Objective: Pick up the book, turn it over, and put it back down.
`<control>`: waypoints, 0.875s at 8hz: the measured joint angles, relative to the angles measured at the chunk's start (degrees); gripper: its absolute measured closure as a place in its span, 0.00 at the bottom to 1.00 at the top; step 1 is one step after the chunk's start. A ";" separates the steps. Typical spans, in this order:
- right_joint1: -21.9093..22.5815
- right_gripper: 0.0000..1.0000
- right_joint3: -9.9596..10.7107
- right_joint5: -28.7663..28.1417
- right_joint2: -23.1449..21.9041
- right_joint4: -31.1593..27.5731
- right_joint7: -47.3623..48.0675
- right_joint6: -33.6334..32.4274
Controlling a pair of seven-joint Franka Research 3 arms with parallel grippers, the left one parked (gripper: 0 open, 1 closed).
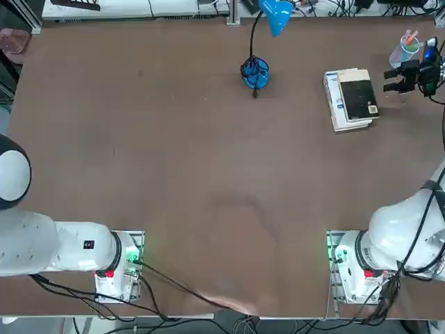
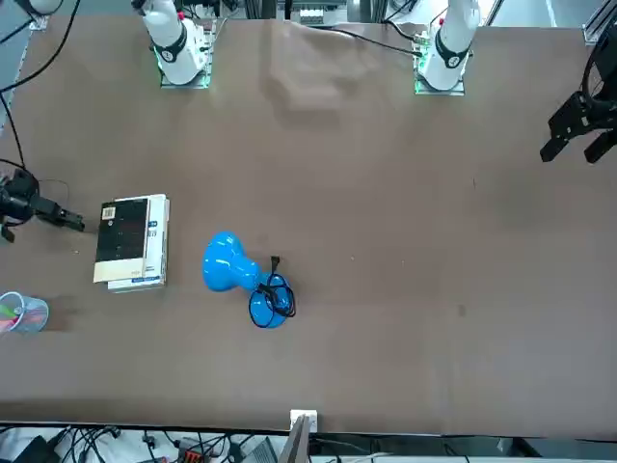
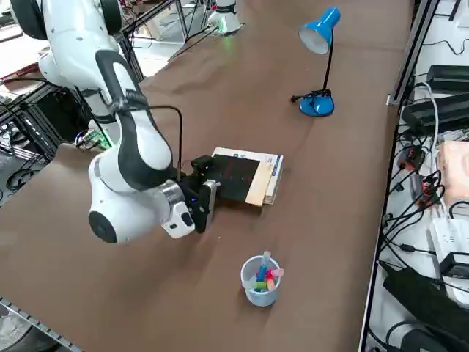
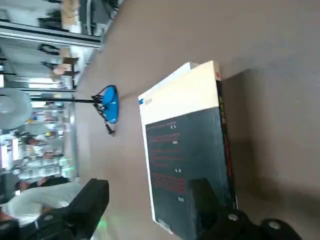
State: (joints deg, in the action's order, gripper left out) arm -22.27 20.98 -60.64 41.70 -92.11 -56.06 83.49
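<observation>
1. Surface: brown tabletop (image 1: 208,167), creased on the robot's side of the blue lamp (image 3: 316,104). Lamp is upright, dark cord bundled at its base. Cup of coloured pieces (image 3: 261,281) well to the lamp's right.
2. Room: metal frame (image 4: 50,36) and loose cables (image 2: 92,442) past the table edge on the lamp's far side from the arm bases.
3. Book (image 1: 358,97): right of the lamp, slightly nearer the arm bases. Thick paperback, black panel plus cream band up, red and white text on the black, dark spine with red lettering. Lies flat on a white book (image 3: 275,176) with blue print.
4. Right gripper (image 4: 147,195): right of the lamp, farther out than the book; fingers apart, nothing between them, aimed toward the book's side. Arm bent, reaching out from its base.
</observation>
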 joint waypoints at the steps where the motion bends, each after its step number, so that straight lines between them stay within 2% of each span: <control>1: -0.71 0.05 -0.01 -1.27 2.78 2.44 -1.79 -2.09; 4: -2.81 0.07 -0.03 -1.88 9.17 9.40 -4.14 -5.53; 7: -3.71 0.08 -0.06 -3.73 12.32 9.92 -2.29 -5.92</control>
State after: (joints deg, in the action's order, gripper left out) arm -25.98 20.92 -64.36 54.02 -82.18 -58.36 77.58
